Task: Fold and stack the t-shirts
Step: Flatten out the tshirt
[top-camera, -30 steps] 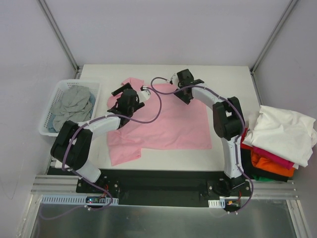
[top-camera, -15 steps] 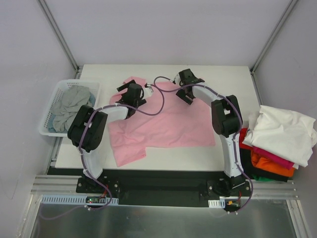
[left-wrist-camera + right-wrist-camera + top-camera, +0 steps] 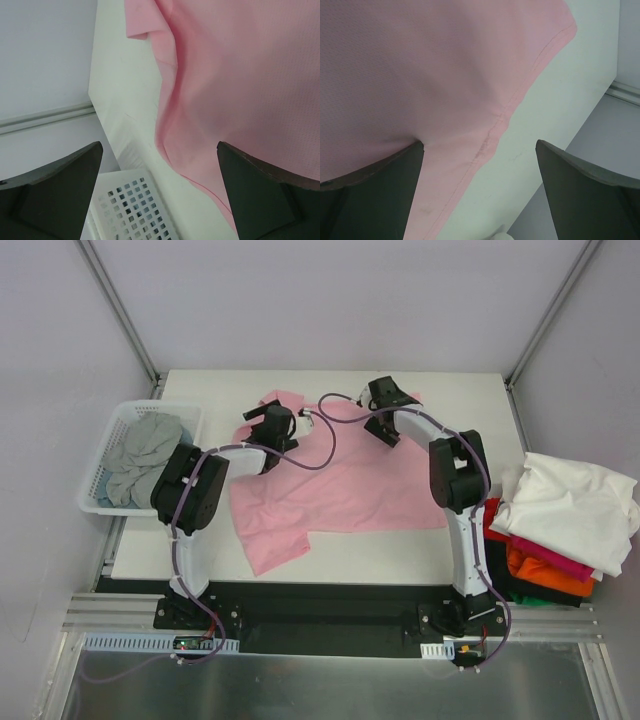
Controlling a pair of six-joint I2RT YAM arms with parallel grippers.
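While the light pink t-shirt (image 3: 345, 490) lies spread on the white bench (image 3: 465, 405), the left hand (image 3: 272, 420) and right hand (image 3: 388, 397) hover at its far edge, both spread wide, gripping nothing. A grey t-shirt (image 3: 145, 455) fills the lattice basket (image 3: 98, 502).

The white desk (image 3: 462, 398) is fenced by grey walls, and a slanted metal strut (image 3: 120, 310) climbs from its far left corner, with a second strut (image 3: 556, 310) at the far right corner. A white lattice basket (image 3: 93, 498) sits against the left edge, close to the far left corner. A silver rail (image 3: 110, 616) runs along the near edge, above a sheet of dull metal (image 3: 330, 685).
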